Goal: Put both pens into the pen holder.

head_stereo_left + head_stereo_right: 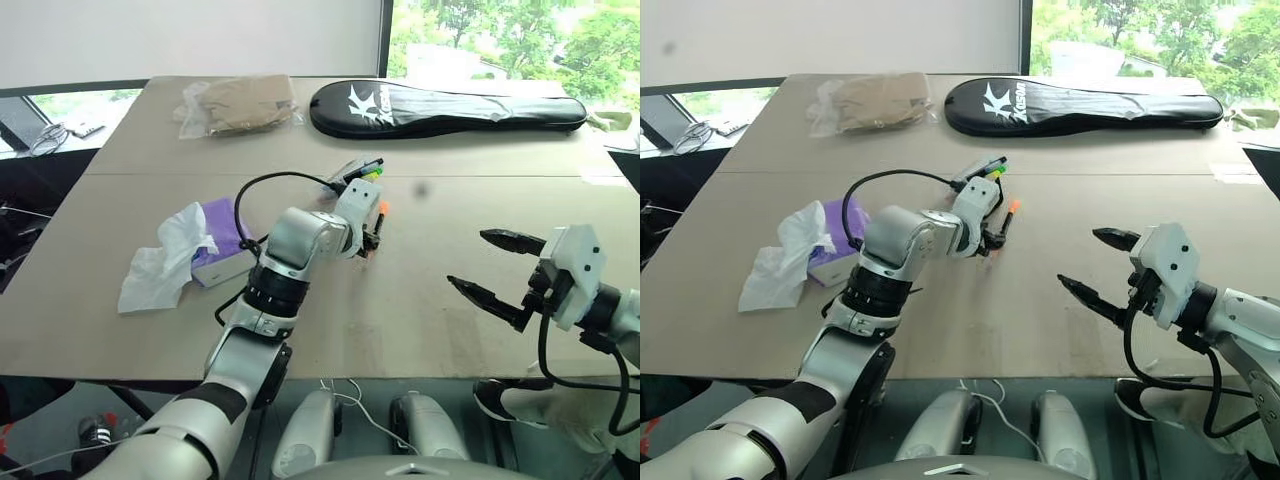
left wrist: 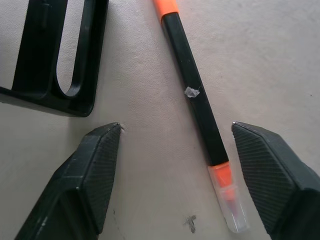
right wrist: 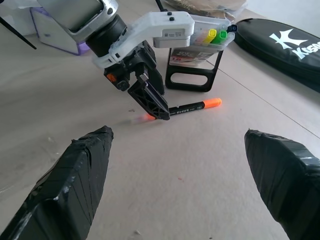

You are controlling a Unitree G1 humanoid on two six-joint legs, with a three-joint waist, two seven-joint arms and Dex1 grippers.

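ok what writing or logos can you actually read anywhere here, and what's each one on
"K": large white logo on the black racket bag at the far side of the table.
"KASO...": white brand word beside that logo, seen on the bag in the right wrist view; the end of the word is cut off.
White print on the orange-ended pen: too small to read.
Label on the pen holder: too blurred to read.

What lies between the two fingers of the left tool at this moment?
The orange-ended pen lies on the table between the left tool's fingers, nearer one finger and untouched, as the left wrist view shows.
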